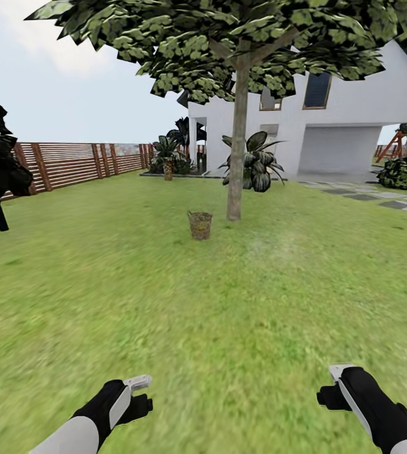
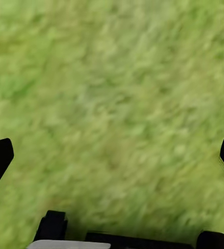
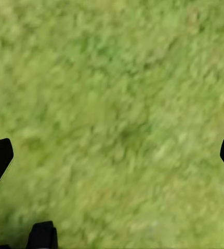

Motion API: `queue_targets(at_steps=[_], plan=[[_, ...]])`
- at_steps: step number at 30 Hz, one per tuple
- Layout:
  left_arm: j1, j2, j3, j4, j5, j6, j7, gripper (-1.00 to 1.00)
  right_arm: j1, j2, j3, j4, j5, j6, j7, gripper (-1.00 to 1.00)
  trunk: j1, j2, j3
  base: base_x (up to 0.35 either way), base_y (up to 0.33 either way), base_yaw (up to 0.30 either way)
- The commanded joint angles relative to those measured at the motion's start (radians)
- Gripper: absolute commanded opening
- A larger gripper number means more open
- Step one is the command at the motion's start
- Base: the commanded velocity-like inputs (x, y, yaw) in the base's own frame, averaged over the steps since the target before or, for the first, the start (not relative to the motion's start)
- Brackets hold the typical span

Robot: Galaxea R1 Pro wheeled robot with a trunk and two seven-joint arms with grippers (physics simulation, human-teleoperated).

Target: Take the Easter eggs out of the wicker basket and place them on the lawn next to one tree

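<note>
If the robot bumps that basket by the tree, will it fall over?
Probably, with a firm push. The basket stands upright on the lawn near the tree, and it looks taller than wide and narrower at the bottom, so it may tip. Its open weave suggests it is light. Soft grass might steady it slightly.

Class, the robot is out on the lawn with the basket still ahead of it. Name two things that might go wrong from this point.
1. The wicker basket stands close beside the tree trunk, so driving up to it might bump the trunk or knock the basket over.
2. The eggs cannot be made out inside the basket from here; both the left hand and right hand hang open over the lawn, so any reach must wait for a closer look.
</note>
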Motion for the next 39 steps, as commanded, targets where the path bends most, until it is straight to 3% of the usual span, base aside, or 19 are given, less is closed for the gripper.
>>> queue_targets(at_steps=[1,39], plan=[[0.000,-0.001,0.005,-0.002,0.000,0.006,0.004,1.00,-0.001,-0.001,0.002,-0.001,0.000,0.004,0.003,1.00,0.001,-0.001,-0.001,0.343,0.000,0.000],[0.000,-0.001,0.005,-0.002,0.000,0.003,0.004,1.00,-0.001,-0.001,0.002,0.023,-0.001,-0.001,0.003,1.00,0.001,-0.001,-0.001,0.343,0.000,0.000]])
